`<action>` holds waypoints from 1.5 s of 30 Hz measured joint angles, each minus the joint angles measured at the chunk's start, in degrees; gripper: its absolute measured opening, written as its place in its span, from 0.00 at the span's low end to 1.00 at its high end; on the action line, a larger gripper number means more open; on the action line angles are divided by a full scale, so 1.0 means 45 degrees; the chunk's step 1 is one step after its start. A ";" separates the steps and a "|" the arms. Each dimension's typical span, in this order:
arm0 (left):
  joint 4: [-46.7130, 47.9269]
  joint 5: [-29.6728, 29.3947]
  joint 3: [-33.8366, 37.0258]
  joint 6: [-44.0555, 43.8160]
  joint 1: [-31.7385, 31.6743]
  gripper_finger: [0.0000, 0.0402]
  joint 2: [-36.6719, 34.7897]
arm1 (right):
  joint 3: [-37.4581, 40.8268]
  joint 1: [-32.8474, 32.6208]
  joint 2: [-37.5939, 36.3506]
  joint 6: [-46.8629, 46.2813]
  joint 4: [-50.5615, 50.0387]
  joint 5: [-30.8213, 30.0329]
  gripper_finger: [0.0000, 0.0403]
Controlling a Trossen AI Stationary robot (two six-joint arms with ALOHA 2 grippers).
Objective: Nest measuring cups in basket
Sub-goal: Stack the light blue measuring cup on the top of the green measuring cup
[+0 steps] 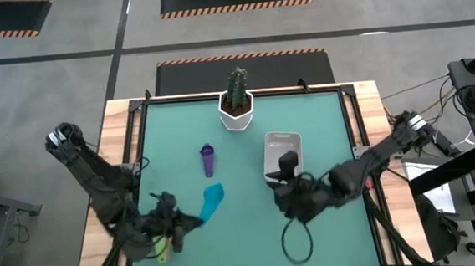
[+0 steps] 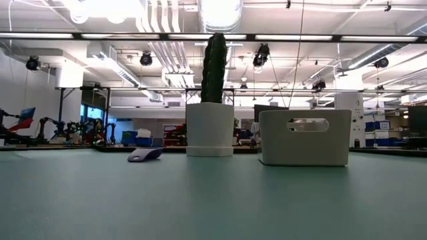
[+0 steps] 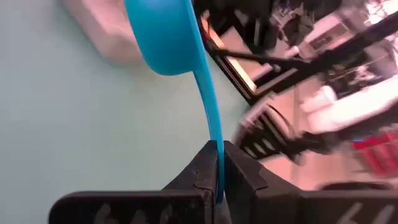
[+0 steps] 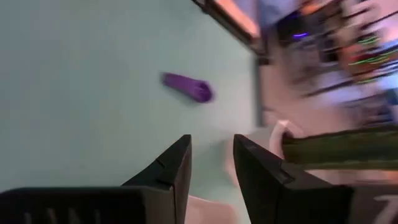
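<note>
A teal measuring cup (image 1: 213, 200) sticks out of my left gripper (image 1: 177, 224), near the table's near-left part; the left wrist view shows its bowl (image 3: 165, 37) edge-on. A purple cup (image 1: 207, 160) lies on its side mid-table, also seen in the low view (image 2: 145, 155) and right wrist view (image 4: 186, 87). The grey-white basket (image 1: 282, 151) stands right of centre (image 2: 305, 137). My right gripper (image 1: 286, 171) hovers open over the basket's near end, fingers apart (image 4: 211, 165). A yellow-green cup (image 1: 162, 249) shows partly under my left arm. The other cups are out of view. My left gripper pinches the teal cup's flat handle (image 3: 212, 163) between its two fingers, near the handle's free end. The fingers lie along the handle, and the bowl points away from them toward the table's far right. The cup is clear of the table.
A white hexagonal pot with a cactus (image 1: 237, 108) stands at the table's far middle, close to the basket's far-left corner. A black cable loop (image 1: 295, 242) hangs from my right arm. Bare green mat spreads across the table's left half.
</note>
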State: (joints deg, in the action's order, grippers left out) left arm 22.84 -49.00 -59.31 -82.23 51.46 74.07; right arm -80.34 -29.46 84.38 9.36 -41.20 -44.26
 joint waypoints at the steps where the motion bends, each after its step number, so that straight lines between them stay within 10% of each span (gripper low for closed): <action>1: 0.0265 0.0008 -0.0005 -0.0775 0.0344 0.00 -0.0070 | 0.0244 0.0230 -0.0353 -0.0215 0.0224 0.0747 0.26; 23: 0.7463 0.1841 0.0010 -1.0842 0.6084 0.00 0.0217 | 0.5314 0.0721 -0.3316 0.0416 0.7367 0.4561 0.17; 32: 0.7826 0.5351 0.0034 -1.0953 0.6130 0.00 0.0366 | 0.5470 0.0716 -0.3239 0.0115 0.7380 0.4613 0.16; 45: 0.7657 0.4442 0.0049 -1.0949 0.6125 0.00 0.0368 | 0.5476 0.0716 -0.3216 0.0051 0.7370 0.4613 0.16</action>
State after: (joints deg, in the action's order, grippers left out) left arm 57.29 -29.02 -59.09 -131.50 79.02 75.72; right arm -55.70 -26.24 69.91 9.58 -8.03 -23.51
